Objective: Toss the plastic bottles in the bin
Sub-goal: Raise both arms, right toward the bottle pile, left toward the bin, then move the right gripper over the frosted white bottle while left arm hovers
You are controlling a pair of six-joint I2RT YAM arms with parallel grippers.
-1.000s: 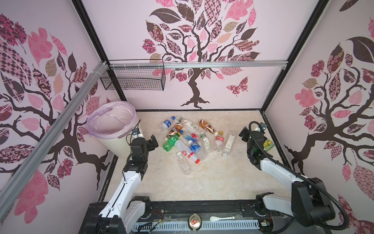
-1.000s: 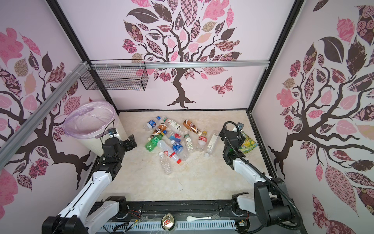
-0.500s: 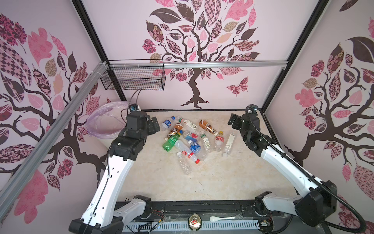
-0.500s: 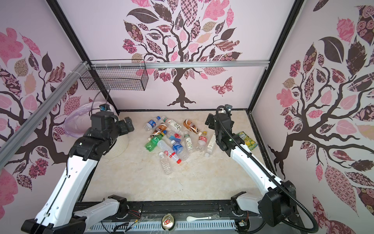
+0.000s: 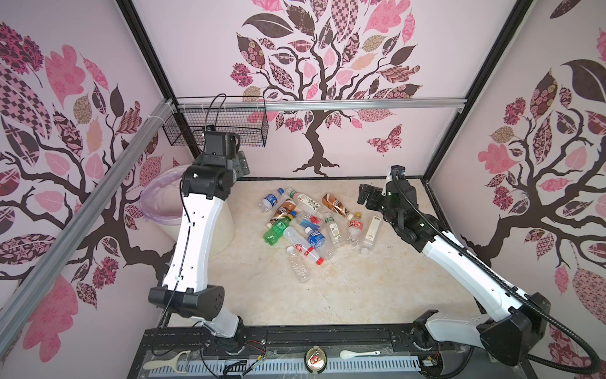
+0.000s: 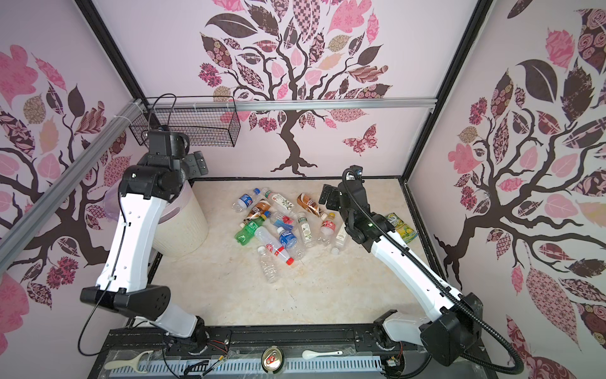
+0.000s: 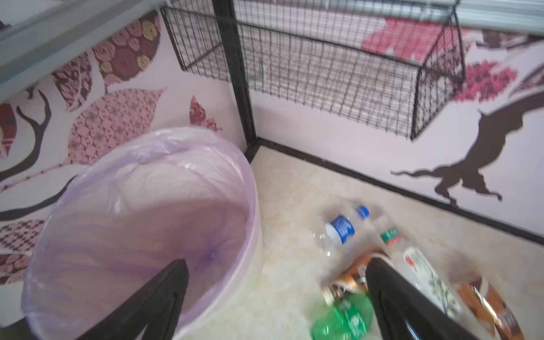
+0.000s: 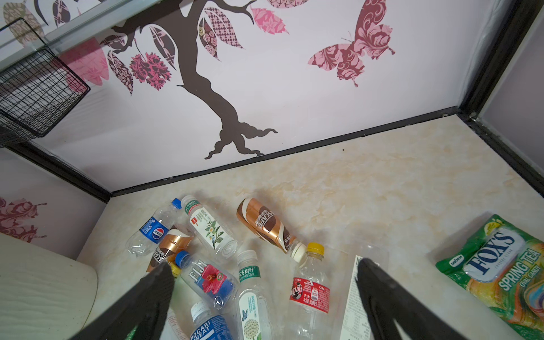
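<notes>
In both top views the plastic bottles (image 5: 316,238) are lying in a heap on the middle of the table (image 5: 377,288), and the bin (image 5: 223,226) is standing near them on the left, partly behind the left arm. The left gripper (image 5: 243,165) is hanging high beside the bin's rim, and the right gripper (image 5: 364,198) is hovering just beside the heap. In the left wrist view the fingers (image 7: 164,294) are standing wide apart and holding nothing, above the lilac bag (image 7: 132,206). In the right wrist view the fingers (image 8: 382,294) are also standing wide apart over the bottles, holding nothing, with a green snack packet (image 8: 500,273) lying aside
</notes>
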